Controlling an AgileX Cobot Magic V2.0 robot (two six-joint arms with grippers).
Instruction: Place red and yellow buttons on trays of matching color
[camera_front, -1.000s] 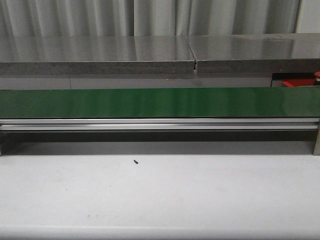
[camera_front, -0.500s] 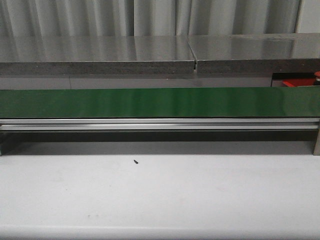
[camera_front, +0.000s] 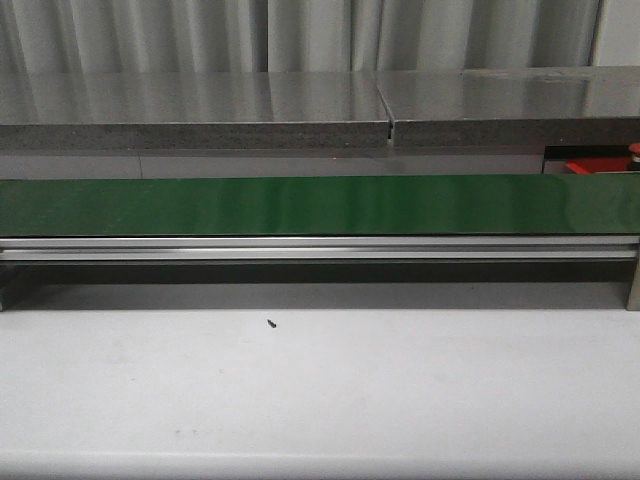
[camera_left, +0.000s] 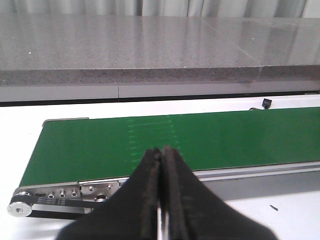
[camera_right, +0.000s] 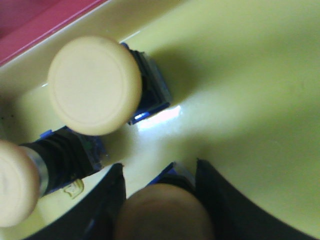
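Two yellow buttons (camera_right: 94, 85) are already sitting inside the yellow tray (camera_right: 240, 75), one upright on its dark base, the other (camera_right: 17, 182) also upright near it at the frame edge. A third yellow button (camera_right: 162, 212) is sitting between the fingers of the right gripper (camera_right: 160, 200), low over the tray floor; the jaws are standing apart on either side of it, and whether they are pressing it or releasing it cannot be told. A red tray (camera_right: 35, 17) is showing just beyond the yellow tray's rim; its contents are hidden. The left gripper (camera_left: 161, 200) is hanging idle beside the green conveyor belt (camera_left: 150, 142), its jaws closed together on nothing. The belt is carrying no buttons in the front view (camera_front: 320, 205) or the left wrist view. Judged from this, yellow sorting is nearly finishing its third placement; red progress cannot be assessed, and further work is depending on more buttons arriving on the belt
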